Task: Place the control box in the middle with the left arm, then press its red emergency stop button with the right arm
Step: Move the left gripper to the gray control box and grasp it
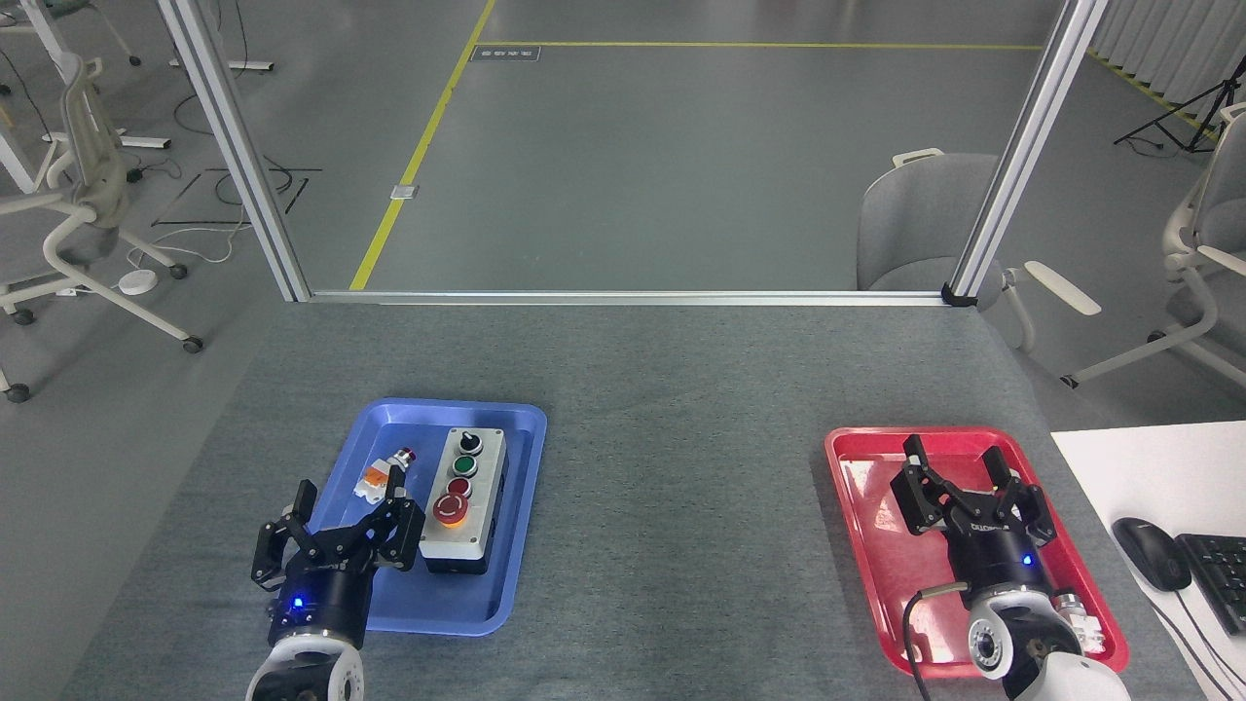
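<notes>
The control box (467, 498), light grey on a black base, lies in the blue tray (506, 584) at the table's left. Its row of controls runs from a black knob at the far end to the red emergency stop button (452, 507) on a yellow ring at the near end. My left gripper (350, 484) stands open over the tray's left edge, just left of the box, with nothing between its fingers. My right gripper (956, 461) is open above the red tray (857, 506) at the right, far from the box.
A small white-and-orange push-button part (384, 474) lies in the blue tray beside the box. A white desk with mouse (1152, 552) and keyboard (1217, 576) adjoins the table's right edge. An aluminium frame (623, 295) borders the far edge. Chairs stand beyond.
</notes>
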`<action>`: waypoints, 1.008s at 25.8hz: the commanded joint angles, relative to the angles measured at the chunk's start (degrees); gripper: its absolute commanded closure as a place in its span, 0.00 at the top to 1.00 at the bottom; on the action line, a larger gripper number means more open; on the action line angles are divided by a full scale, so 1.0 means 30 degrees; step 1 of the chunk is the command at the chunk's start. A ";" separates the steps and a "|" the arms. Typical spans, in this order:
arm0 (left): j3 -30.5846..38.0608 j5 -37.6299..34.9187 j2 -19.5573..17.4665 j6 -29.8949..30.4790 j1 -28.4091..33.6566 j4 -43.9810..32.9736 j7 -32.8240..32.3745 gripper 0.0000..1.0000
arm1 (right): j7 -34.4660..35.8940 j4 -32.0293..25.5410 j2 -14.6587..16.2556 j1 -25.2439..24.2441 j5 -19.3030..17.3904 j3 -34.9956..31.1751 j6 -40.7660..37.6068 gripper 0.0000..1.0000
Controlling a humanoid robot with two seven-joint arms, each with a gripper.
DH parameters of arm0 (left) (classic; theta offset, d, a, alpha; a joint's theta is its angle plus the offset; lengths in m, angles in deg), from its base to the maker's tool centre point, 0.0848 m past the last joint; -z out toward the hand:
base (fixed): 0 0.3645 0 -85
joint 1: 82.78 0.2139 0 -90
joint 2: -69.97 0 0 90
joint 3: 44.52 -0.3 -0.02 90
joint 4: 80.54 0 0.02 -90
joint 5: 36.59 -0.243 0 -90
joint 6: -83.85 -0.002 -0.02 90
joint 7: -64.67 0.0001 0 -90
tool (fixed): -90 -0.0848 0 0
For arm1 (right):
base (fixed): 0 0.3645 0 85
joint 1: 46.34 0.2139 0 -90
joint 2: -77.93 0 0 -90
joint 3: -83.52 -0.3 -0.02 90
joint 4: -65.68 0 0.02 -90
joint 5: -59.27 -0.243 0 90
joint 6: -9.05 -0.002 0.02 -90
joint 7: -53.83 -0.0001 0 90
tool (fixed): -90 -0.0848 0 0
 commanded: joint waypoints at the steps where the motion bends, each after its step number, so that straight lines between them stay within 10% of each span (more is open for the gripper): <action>1: -0.0017 -0.0005 -0.0052 0.0009 0.0352 0.0052 0.0186 0.99 | -0.0227 -0.0014 0.0064 -0.0001 -0.0062 0.0019 -0.0048 0.99; 15: -0.0017 -0.0590 -0.0140 -0.0079 0.1377 -0.0270 0.0654 0.99 | -0.0227 -0.0014 0.0064 -0.0030 -0.0209 0.0049 -0.0136 0.99; 20: -0.1013 -0.7007 0.0504 -0.0606 0.2286 0.0111 0.0713 0.98 | -0.0227 -0.0014 0.0064 -0.0031 -0.0209 0.0049 -0.0136 0.99; 26: -0.2038 -0.7710 0.1559 -0.1046 0.1964 0.2278 0.0508 0.98 | -0.0227 -0.0014 0.0034 -0.0031 -0.0209 0.0049 -0.0165 0.99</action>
